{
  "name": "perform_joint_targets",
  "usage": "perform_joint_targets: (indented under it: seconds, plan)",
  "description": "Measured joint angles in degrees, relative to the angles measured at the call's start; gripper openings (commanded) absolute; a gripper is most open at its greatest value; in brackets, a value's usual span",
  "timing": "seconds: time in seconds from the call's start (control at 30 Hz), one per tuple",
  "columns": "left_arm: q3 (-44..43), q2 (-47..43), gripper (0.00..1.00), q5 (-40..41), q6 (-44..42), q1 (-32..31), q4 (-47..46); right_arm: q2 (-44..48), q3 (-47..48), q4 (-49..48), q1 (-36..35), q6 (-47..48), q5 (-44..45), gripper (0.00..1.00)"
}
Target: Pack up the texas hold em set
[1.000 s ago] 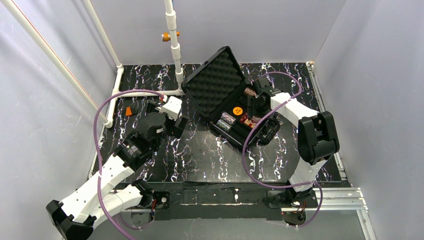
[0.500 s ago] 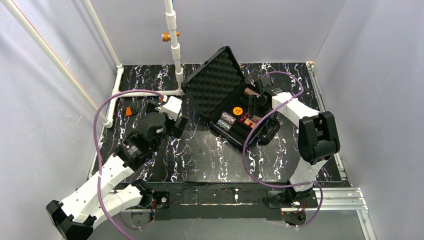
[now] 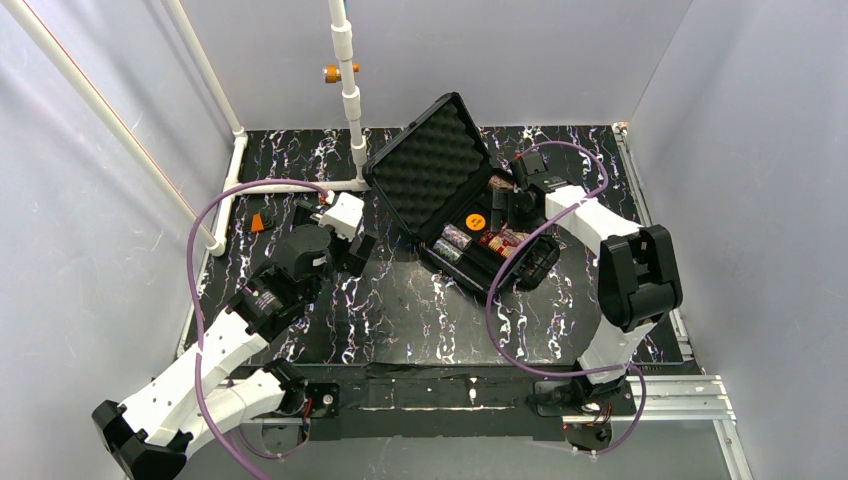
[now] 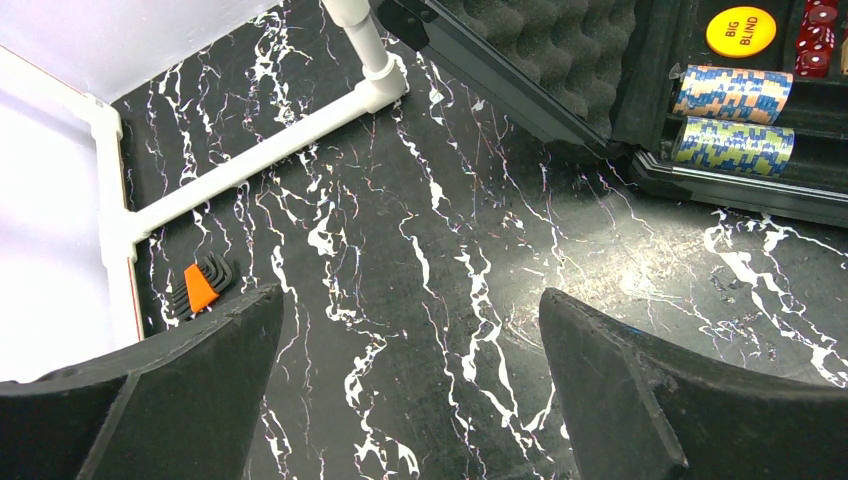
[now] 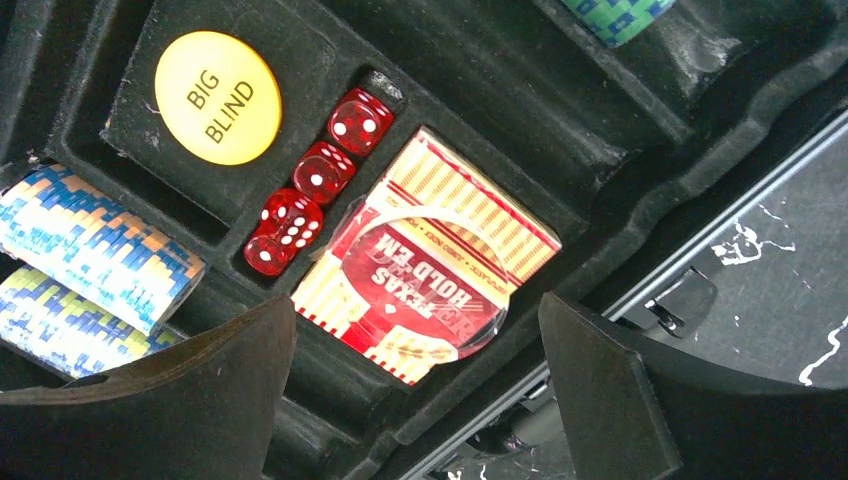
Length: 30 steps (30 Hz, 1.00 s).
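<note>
The black case (image 3: pixel 530 262) lies open, its foam-lined lid (image 3: pixel 432 165) tilted back. My right gripper (image 3: pixel 506 210) hovers open over the tray with nothing between its fingers. Below that same right gripper (image 5: pixel 415 400) lies the red-yellow card box (image 5: pixel 440 200) with a clear round disc (image 5: pixel 430 290) resting on it. Beside the box sit several red dice (image 5: pixel 315 190), a yellow "BIG BLIND" disc (image 5: pixel 217 97) and chip stacks (image 5: pixel 95 240). My left gripper (image 3: pixel 333 228) hangs open and empty over the table, left of the case. From the left gripper (image 4: pixel 410 380) the chip stacks (image 4: pixel 735 90) show at far right.
An orange-handled set of hex keys (image 4: pixel 200 287) lies on the marbled table (image 3: pixel 400 300) at the left. A white pipe frame (image 4: pixel 260 160) runs along the back left, with an upright post (image 3: pixel 350 100) just behind the case lid. Grey walls close in the sides.
My right gripper's jaws have spread wider and its wrist has drawn back slightly toward the rear right. The left arm has not moved.
</note>
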<state>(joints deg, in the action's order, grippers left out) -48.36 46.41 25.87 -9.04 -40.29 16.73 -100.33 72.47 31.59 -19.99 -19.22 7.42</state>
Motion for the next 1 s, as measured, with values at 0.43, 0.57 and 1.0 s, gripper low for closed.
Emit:
perform_joint_targets:
  seconds: [0.43,0.57,1.0]
  plan:
    - [0.00,1.64,0.99,0.00,0.07,0.00,-0.02,12.70,-2.91,0.59,0.04,-0.17,1.81,0.98]
    - [0.00,3.56,0.99,0.74,0.15,0.00,-0.02,18.47,-8.00,-2.08,0.04,-0.79,3.48,0.98]
    - [-3.85,14.25,1.00,-5.62,7.85,11.15,2.80,31.21,-23.02,-6.45,0.96,-3.10,10.56,0.98]
